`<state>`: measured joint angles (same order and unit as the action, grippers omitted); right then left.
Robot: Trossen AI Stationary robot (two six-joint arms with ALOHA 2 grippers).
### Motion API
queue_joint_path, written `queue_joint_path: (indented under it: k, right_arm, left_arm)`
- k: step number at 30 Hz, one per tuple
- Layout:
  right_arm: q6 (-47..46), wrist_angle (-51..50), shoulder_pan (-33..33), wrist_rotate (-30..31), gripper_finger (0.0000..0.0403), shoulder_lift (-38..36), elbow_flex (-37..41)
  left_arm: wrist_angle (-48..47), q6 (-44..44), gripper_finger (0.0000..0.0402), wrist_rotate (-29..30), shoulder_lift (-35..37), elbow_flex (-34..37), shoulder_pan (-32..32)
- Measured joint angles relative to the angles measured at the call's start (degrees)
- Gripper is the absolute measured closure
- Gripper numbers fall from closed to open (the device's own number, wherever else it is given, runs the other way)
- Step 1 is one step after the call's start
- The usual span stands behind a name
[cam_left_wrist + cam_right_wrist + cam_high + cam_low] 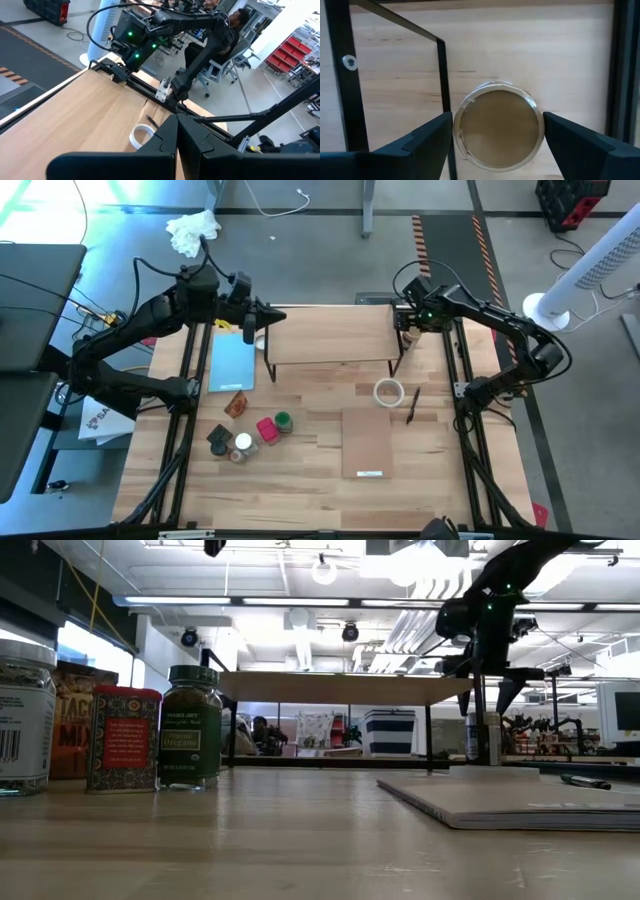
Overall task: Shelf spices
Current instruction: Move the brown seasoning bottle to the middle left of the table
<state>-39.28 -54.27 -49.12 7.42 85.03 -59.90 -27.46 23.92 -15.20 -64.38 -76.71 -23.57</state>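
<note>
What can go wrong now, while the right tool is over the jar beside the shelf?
1. The right tool stands open around the tan-topped jar, with narrow gaps. A small offset could knock it over.
2. The shelf's wire frame runs close beside the jar. One finger may catch it.
3. The left tool is shut, near the shelf's other end. It could bump the plank.

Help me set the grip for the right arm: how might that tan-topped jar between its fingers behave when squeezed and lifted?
The tan-topped jar is round, so the flat fingers probably meet it along narrow lines; it may twist or slip. Its rim looks glossy, likely smooth. It is small, probably light, and could tip against the shelf frame beside it.
</note>
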Motion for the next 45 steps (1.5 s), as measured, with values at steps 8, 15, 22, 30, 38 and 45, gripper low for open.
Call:
queue_joint_path:
  k: [8,15,22,30,38,45]
  right_arm:
    - [-0.9,1.0,-1.0,-2.6,0.0100,-0.1,1.0]
    - [-0.7,1.2,-1.1,-1.8,0.0133,-0.1,1.1]
    - [-0.3,1.4,-1.1,-1.3,0.0154,-0.2,1.1]
    - [1.2,0.4,-2.7,0.9,0.0154,-3.3,1.7]
    - [4.2,-3.3,-6.9,1.8,0.0154,-8.7,2.2]
    - [4.2,-5.1,-6.6,-1.0,0.0154,-11.7,2.1]
  left_arm:
    - [0.3,0.0,0.0402,-0.1,0.0,0.0,0.0]
    - [0.3,0.0,0.0402,-1.1,0.0,0.0,0.0]
    - [0.3,1.1,0.0401,-2.9,0.1,0.0,0.0]
    - [0.6,1.0,0.0402,-3.0,0.7,0.0,0.0]
    - [0.6,1.0,0.0401,-2.9,0.8,0.0,0.0]
    - [0.6,0.9,0.0401,-2.9,0.8,0.0,0.0]
